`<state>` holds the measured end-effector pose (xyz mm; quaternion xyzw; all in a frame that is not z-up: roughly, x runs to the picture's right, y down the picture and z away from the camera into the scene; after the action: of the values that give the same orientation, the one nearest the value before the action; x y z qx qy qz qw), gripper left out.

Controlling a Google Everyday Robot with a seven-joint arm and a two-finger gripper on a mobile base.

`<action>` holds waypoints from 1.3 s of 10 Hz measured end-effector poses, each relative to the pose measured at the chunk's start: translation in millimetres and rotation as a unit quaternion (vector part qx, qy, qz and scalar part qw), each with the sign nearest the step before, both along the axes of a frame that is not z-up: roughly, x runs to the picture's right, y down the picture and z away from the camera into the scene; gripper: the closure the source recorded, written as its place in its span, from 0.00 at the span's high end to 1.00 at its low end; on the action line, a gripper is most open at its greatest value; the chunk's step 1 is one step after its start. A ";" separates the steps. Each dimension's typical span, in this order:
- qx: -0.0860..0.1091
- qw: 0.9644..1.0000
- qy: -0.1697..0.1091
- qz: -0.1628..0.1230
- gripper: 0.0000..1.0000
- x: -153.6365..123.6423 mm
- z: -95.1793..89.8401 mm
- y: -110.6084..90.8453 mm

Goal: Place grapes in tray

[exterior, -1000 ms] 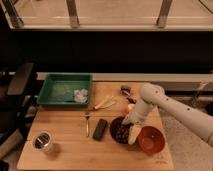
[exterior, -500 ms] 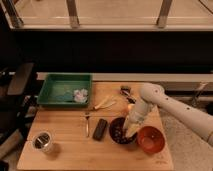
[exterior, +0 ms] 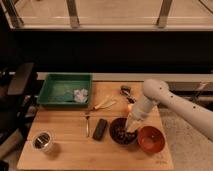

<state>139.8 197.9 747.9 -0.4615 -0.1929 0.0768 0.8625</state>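
Down in the dark purple bowl (exterior: 122, 143) lie the grapes (exterior: 118, 131), with the gripper (exterior: 129, 127) lowered onto their right side; it is clamped shut; the tray (exterior: 60, 90) sits well apart, up-left of that bowl; a red-orange bowl (exterior: 151, 140) stands just right of it.
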 end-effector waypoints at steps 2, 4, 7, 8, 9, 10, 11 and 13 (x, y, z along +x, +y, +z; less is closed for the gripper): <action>0.025 1.000 0.013 -0.004 0.00 4.4 -20.0 -31.0; 0.050 0.998 0.023 -0.007 0.00 7.9 -43.9 -70.9; 0.107 0.993 0.050 -0.030 0.00 1.8 -72.9 -154.2; 0.121 0.990 0.056 -0.036 0.00 -1.2 -74.0 -177.2; 0.142 0.987 0.061 -0.040 0.00 -7.9 -69.6 -206.5; 0.164 0.984 0.061 -0.041 0.00 -19.7 -59.7 -237.9; 0.176 0.982 0.059 -0.038 0.00 -26.8 -50.7 -256.3; 0.205 0.978 0.040 -0.017 0.00 -60.7 -20.5 -300.5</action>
<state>79.1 -102.6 727.4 -0.2747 -0.1620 0.0397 0.9470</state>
